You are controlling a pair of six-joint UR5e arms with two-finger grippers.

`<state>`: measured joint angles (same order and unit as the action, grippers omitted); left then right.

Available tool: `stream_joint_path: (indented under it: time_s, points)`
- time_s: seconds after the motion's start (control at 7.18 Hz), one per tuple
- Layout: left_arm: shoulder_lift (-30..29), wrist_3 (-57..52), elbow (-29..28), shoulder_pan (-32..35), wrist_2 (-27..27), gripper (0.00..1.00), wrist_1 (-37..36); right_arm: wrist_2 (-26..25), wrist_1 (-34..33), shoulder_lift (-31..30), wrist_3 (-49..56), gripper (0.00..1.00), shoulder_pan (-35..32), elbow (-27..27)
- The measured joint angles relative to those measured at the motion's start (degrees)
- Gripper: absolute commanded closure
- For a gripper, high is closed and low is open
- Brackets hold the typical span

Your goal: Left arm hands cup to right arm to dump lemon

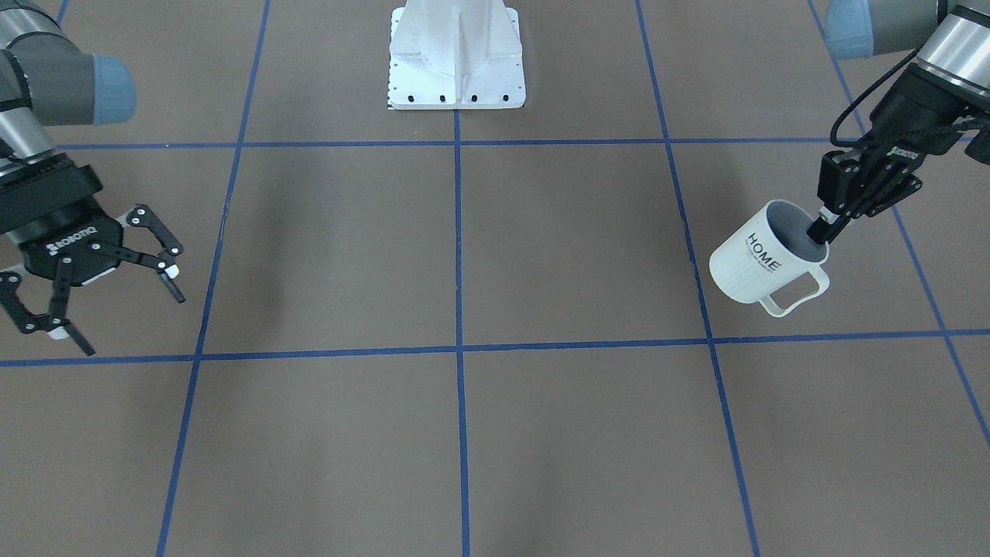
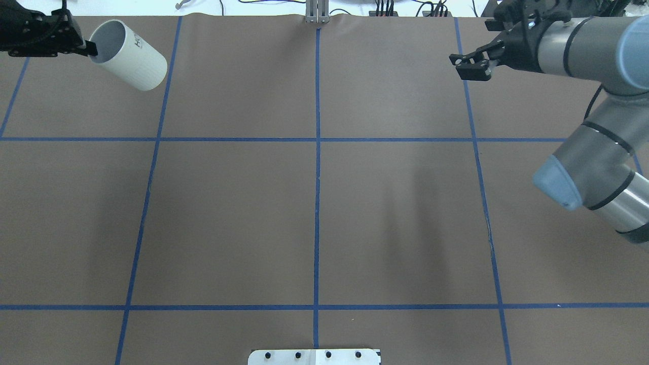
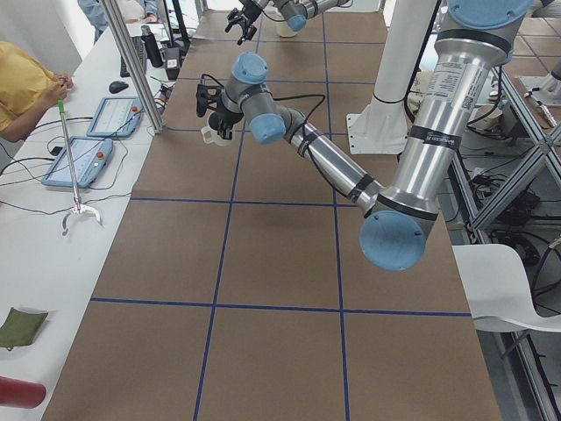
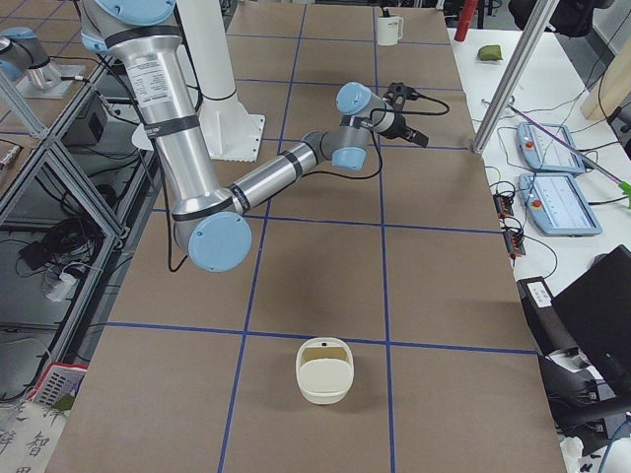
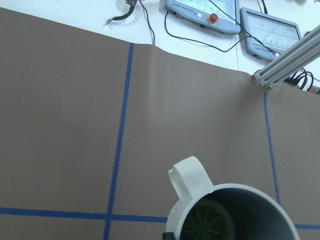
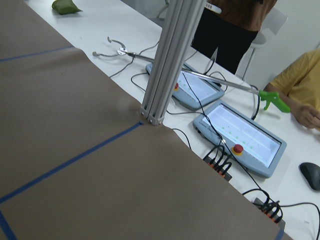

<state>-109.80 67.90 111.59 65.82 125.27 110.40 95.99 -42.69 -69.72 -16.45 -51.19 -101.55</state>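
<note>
- The left gripper [image 1: 824,230] is clamped on the rim of the cup [image 1: 762,263], with one finger inside the grey wall and one outside.
- The cup hangs clear of the table [image 1: 464,255] at the left end. It's tilted, with the mouth up towards the wrist and the handle on the low side.
- Looking down from the left wrist, I can see the lemon [image 5: 206,221] lying at the bottom of the cup.
- The right gripper [image 1: 128,317] is spread wide and holds nothing. It is well apart from the cup, over the other end of the table.
- That thin pinch on the rim is my worry. A quick swing across could make the cup pivot or slip between the fingers.
- If it tips any further on the way, the lemon might slide out before the hand-over.
- If the left lets go before the right has closed on the smooth side, the cup falls.
- A cream tub [image 4: 323,370] sits by the right end, possibly the place to dump it.
</note>
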Motion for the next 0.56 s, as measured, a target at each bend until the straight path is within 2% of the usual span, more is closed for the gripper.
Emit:
stream_joint_path:
  time_s: [0.14, 0.42, 0.56]
  points:
    - [-3.4, 2.0, -0.3, -0.3, 0.1, 1.00, -2.8, -5.8, 0.6, 2.3, 0.0, 0.00, 3.5, 0.1]
    - [-8.6, 6.7, -2.4, -1.8, 0.0, 1.00, -4.6, -11.4, 3.1, 5.3, 0.1, 0.00, 7.7, 0.0]
    - [-11.2, 8.6, -4.3, -2.9, -0.2, 1.00, -4.7, -14.2, 7.1, 6.1, 0.2, 0.01, 9.8, 0.4]
